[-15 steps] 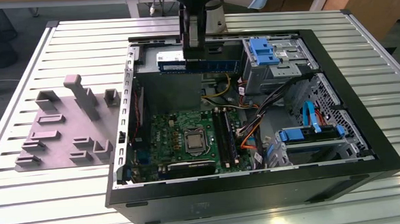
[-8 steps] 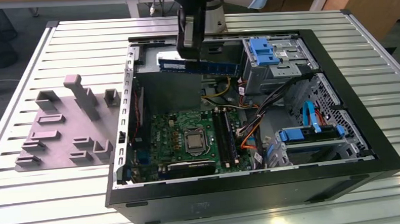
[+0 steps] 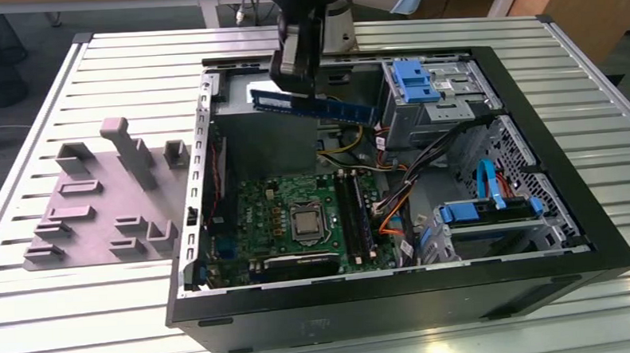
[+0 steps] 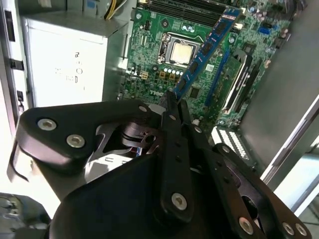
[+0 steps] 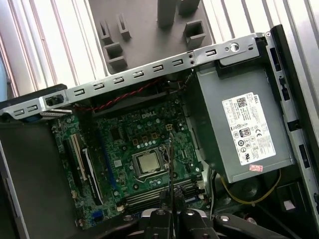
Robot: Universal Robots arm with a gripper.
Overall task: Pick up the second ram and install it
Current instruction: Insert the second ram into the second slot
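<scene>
Gripper [image 4: 174, 102] clamps thin blue-green second ram [image 4: 204, 52], seemingly above green motherboard [image 4: 147, 55].

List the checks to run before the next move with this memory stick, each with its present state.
1. Grip: gripper shut near the middle of the thin bluish-green memory stick: ok.
2. Height: memory stick held in the air over the open black computer case: ok.
3. Seating: memory stick pressed into the green motherboard: not ok, it hangs above it.
4. Target: long black memory slots free, latches open: cannot tell.
</scene>
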